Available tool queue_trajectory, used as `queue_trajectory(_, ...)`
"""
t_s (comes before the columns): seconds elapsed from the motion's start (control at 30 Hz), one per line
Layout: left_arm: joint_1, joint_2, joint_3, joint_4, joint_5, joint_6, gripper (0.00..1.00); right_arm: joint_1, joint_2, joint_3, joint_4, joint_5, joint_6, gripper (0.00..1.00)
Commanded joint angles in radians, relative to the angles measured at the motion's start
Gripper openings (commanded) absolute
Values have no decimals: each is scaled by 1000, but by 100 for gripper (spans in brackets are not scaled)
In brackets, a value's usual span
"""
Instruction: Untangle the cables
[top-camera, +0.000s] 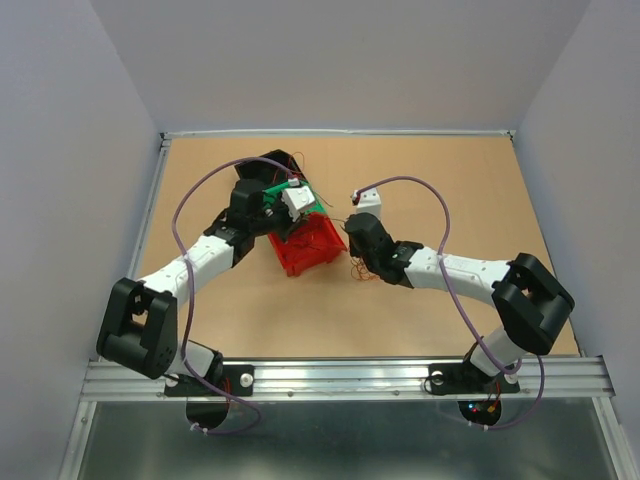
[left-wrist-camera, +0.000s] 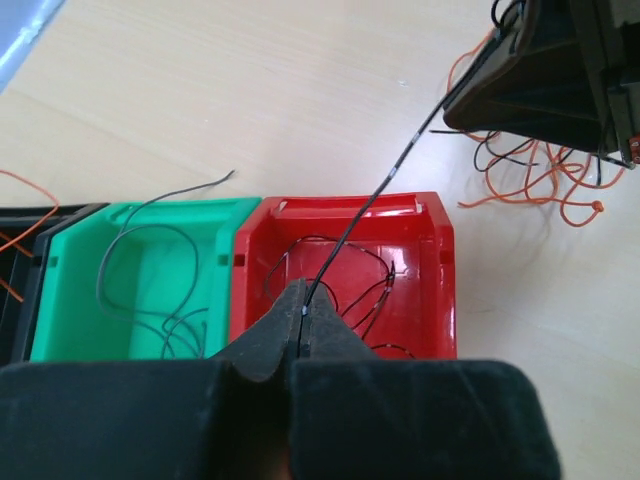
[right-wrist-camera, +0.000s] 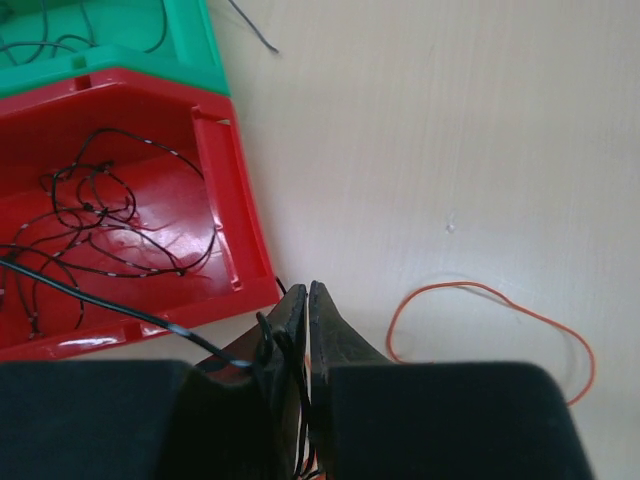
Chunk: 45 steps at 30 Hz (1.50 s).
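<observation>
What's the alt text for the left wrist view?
Left gripper shut on a thin black wire stretched taut to the right gripper, top right. Below: a red bin and a green bin holding loose dark wires; orange wires on the table.

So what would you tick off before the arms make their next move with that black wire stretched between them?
1. Left hand shut on the black wire: ok.
2. Wire stretched straight over the red bin towards the right hand: ok.
3. Right hand gripping its end: cannot tell; its fingers are nearly together.
4. Held wire free of the loose black wires in the red bin: cannot tell.
5. No tangles left on the table: not ok; orange wires lie bunched beneath the right hand.
</observation>
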Motion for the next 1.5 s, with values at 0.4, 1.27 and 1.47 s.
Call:
queue_trajectory(0.4,165,-63,-41,98,118,-94,0,-343,-55,-111,24,-61,301,15)
queue_trajectory(1.27,39,20,2,-8,-22,6,0,-408,-330,-376,559,-827,108,87)
queue_trajectory(1.47,39,17,9,-24,-5,9,0,-278,-210,-293,553,-897,-27,86)
